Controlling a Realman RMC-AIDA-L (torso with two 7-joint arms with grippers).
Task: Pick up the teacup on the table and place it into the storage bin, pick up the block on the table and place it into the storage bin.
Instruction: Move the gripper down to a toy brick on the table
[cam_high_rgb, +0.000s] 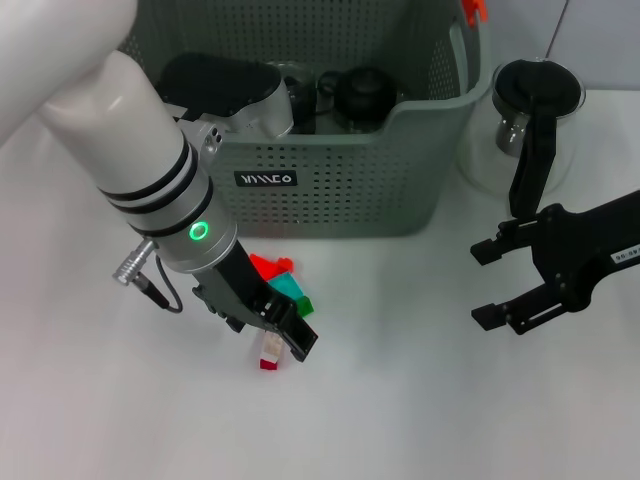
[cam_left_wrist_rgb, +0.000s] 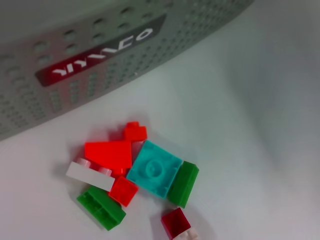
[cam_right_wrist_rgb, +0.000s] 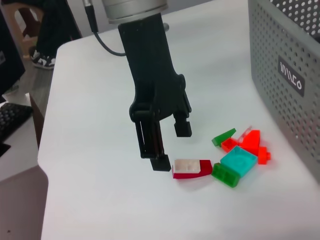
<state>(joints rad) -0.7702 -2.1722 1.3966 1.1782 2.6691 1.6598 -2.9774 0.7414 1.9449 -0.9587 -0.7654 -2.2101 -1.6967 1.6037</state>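
The left hand (cam_high_rgb: 283, 335) is down low over the white surface (cam_high_rgb: 420, 400), in front of the storage bin (cam_high_rgb: 330, 175). Its two black fingers (cam_right_wrist_rgb: 161, 161) are apart and hold nothing. A dark red block (cam_right_wrist_rgb: 191, 169) with a white top lies on the surface just beside one fingertip, and it may be touching it.

Near that block, closer to the storage bin, sits a small pile of blocks (cam_left_wrist_rgb: 135, 172): red ones, green ones, a flat blue-green one (cam_left_wrist_rgb: 154, 170) and a white one (cam_left_wrist_rgb: 91, 175). The pile is on the surface, not in the bin.

The storage bin has a black label (cam_high_rgb: 265, 179) on its front wall, and dark things lie inside it. A glass pitcher (cam_high_rgb: 525, 110) stands right beside the bin.

The right hand (cam_high_rgb: 495, 283) is off to the pitcher's side of the bin, above the surface, with its fingers spread wide and holding nothing.
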